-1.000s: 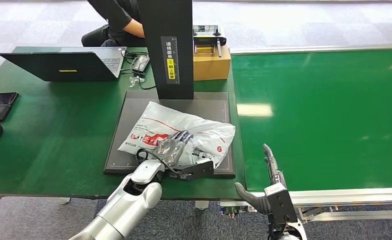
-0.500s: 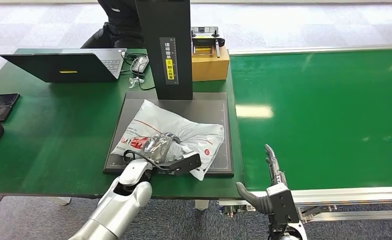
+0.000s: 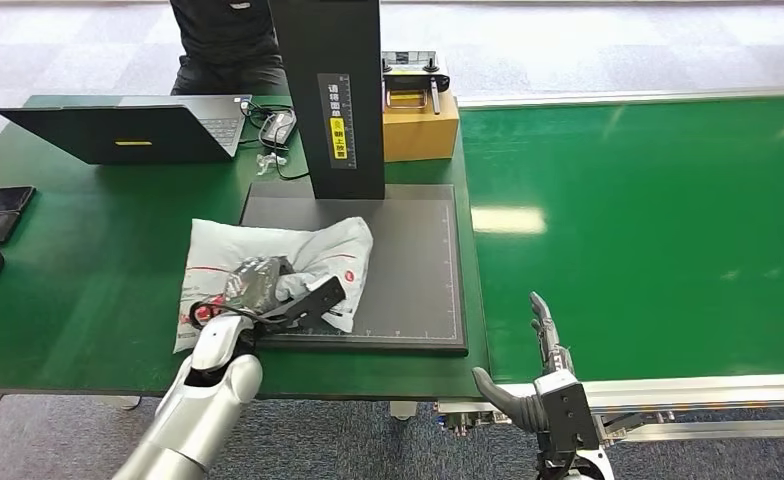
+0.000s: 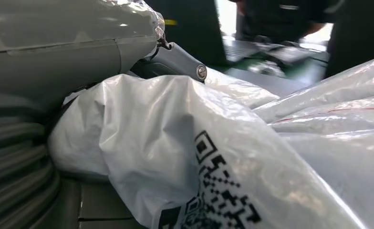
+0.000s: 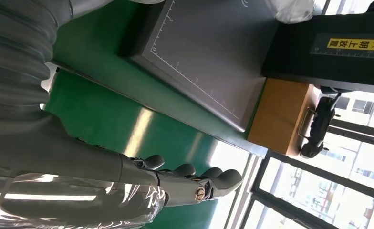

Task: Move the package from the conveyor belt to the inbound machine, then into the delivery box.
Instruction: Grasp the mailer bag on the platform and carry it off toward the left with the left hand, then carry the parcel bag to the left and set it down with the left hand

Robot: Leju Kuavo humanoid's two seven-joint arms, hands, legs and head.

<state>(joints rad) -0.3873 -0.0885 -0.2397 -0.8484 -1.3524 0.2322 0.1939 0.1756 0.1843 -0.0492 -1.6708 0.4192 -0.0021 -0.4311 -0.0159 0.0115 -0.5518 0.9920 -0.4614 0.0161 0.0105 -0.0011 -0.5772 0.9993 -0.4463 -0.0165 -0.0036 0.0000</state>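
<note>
A: What is the left hand (image 3: 258, 283) doing?

B: It grips the white plastic mailer package (image 3: 298, 262), fingers bunched into the crumpled film near the middle. The right hand (image 3: 543, 375) hangs at five o'clock beside the green conveyor belt (image 3: 648, 230), fingers apart, holding nothing

A: What changed in the last second?

B: The package has been dragged toward nine o'clock. It lay flat and spread across the dark scanning plate (image 3: 408, 270); now it is folded up and half off the plate's nine o'clock edge, onto the green table (image 3: 98, 250). The black scanner column (image 3: 328, 90) stands at twelve o'clock

A: So for the task?

B: I judge the inbound-machine stop done and the carry to the delivery box begun; no box is in sight, so the way there is unclear

A: How does the package look?

B: Soft, glossy and wrinkled, with red print and a black square code (image 4: 213, 191) close to the wrist camera. It looks limp, likely to sag from the grip
</note>
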